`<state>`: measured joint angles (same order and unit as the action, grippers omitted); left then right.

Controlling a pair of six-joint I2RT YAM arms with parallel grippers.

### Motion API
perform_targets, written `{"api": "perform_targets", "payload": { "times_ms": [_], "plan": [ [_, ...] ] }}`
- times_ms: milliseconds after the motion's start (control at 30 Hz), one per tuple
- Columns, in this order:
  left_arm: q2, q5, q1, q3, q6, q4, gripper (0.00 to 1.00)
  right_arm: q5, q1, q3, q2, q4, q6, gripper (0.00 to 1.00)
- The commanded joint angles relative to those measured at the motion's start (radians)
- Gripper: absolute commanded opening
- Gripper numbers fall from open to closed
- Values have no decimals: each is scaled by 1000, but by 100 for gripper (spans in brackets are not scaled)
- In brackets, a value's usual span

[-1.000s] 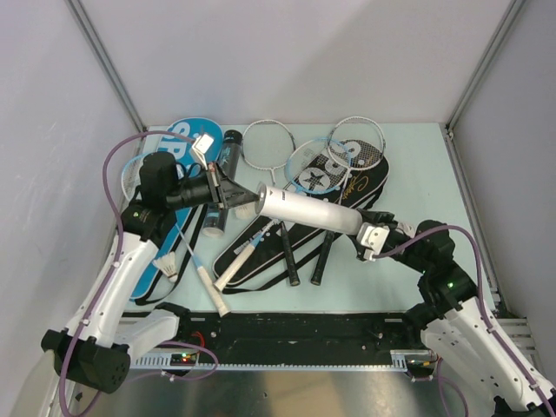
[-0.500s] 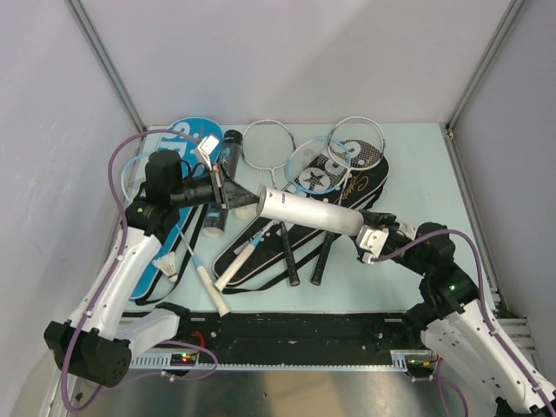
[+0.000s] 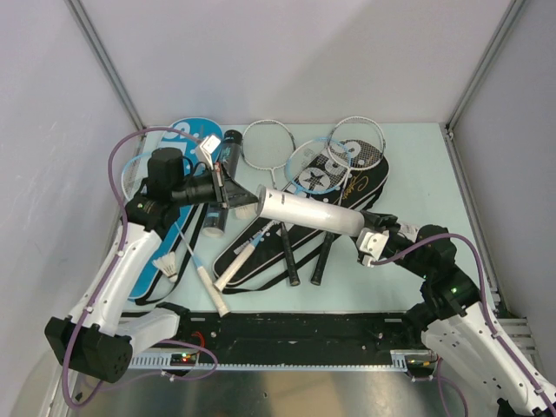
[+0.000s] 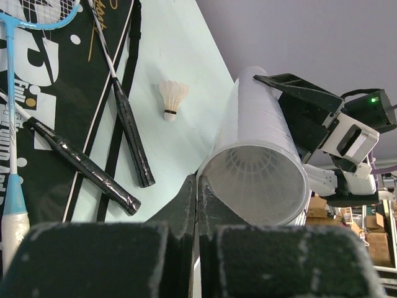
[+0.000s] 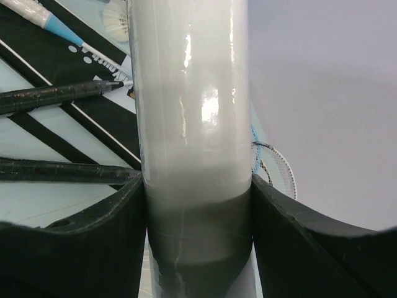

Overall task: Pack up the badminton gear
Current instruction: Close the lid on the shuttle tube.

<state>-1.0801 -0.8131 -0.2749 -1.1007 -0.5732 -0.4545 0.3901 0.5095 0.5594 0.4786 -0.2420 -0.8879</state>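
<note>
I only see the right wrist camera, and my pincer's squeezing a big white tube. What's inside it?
Observer: The white tube is open at its far end, and what looks like a ribbed shuttlecock skirt sits inside.
Operator: Where's the other arm?
Observer: The left pincer is shut on nothing, its tips close to that open rim.
Operator: Any birdies hiding from me?
Observer: A loose shuttlecock lies on the blue bag, far left.

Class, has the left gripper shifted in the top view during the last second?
Yes, slightly: the left gripper edged toward the open end of the white tube.
</note>
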Motion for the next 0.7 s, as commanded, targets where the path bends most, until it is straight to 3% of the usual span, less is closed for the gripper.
{"api": "perform_targets", "payload": {
  "times_ms": [0, 267, 400, 667],
  "plan": [
    [-12, 4, -4, -37, 40, -10, 2, 44, 11, 63, -7, 104, 1, 38],
    [-8, 8, -4, -30, 80, -39, 30, 63, 21, 63, 7, 117, 7, 39],
    [-9, 24, -5, -36, 101, -57, 33, 64, 24, 63, 13, 121, 9, 39],
    [-15, 27, -5, -59, 126, -87, 4, 44, 29, 68, 12, 107, 0, 39]
  ]
}}
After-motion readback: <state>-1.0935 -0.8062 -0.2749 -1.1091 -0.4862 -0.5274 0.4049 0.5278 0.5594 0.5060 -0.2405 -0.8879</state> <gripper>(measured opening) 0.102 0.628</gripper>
